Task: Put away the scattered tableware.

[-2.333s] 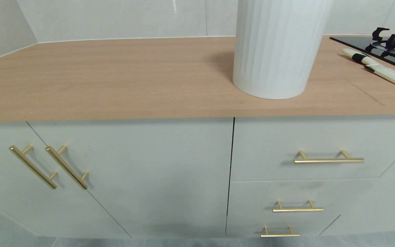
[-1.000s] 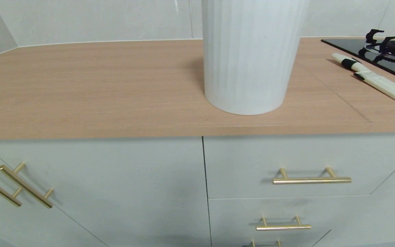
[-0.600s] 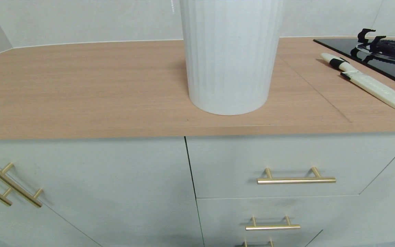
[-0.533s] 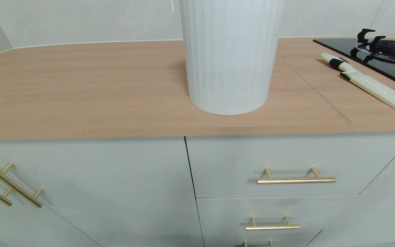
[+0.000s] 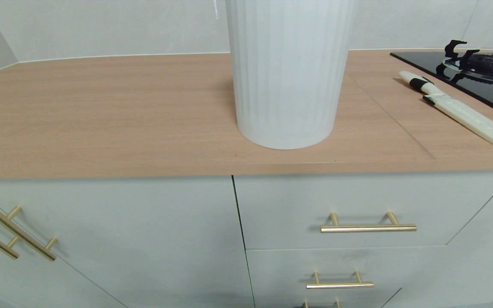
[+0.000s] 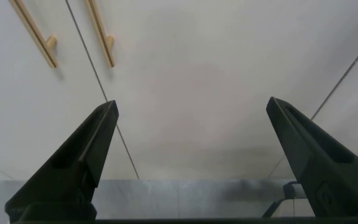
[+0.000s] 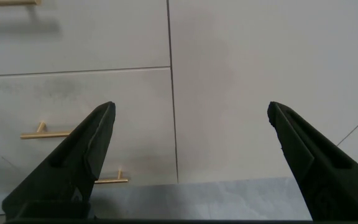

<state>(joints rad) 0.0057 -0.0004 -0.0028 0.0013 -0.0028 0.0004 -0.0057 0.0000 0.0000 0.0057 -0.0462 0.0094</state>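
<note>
On countertop: knife, print illegible.

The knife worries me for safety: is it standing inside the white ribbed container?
No, the knife lies flat on the countertop, apart from the white ribbed container, near the stove.

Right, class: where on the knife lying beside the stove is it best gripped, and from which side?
I'd grip the knife by its handle, the rounded end with the black band nearest the stove, coming from above and closing across its width. It lies flat on the countertop, blade pointing toward the front edge.
</note>
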